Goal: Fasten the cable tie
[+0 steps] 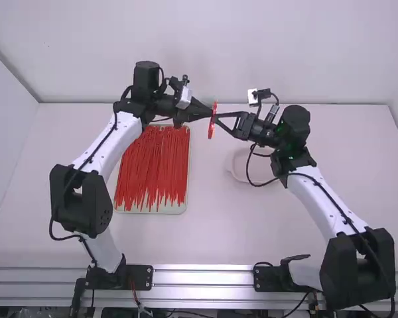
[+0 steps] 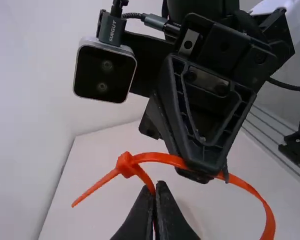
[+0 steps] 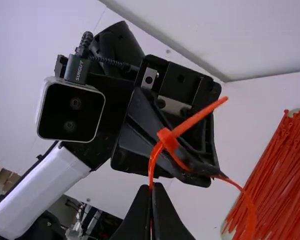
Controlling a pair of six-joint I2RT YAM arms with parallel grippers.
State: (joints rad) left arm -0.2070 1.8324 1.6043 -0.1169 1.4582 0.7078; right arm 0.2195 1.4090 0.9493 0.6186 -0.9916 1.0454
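Observation:
An orange cable tie (image 1: 213,120) hangs in the air above the table's middle, held between both grippers. Its strap runs through its head (image 2: 125,164), forming a loop with the tail sticking out. My left gripper (image 2: 154,192) is shut on the strap just below the head. My right gripper (image 3: 151,192) is shut on the strap too, below the head (image 3: 166,138). In the high view the left gripper (image 1: 202,116) comes from the left and the right gripper (image 1: 220,123) from the right, tips nearly touching at the tie.
A tray (image 1: 185,199) with several loose red cable ties (image 1: 154,167) lies on the table under the left arm. A white shallow dish (image 1: 237,167) lies on the table below the right gripper. The table's right and front parts are bare.

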